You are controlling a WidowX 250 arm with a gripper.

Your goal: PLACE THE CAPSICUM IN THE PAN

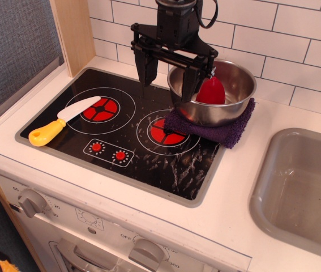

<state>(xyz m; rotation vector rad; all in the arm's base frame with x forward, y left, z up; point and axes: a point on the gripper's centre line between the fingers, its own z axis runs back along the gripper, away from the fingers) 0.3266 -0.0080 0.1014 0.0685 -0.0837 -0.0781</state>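
Note:
The red capsicum lies inside the shiny steel pan, which stands on a purple cloth at the back right of the stove. My black gripper hangs open and empty above the stove, just left of the pan. Its right finger is in front of the pan's left rim and its left finger is over the black glass.
A toy knife with a yellow handle lies on the left burner of the black stove top. A grey sink basin is at the right. A white tiled wall runs behind, and a wooden post stands at the back left.

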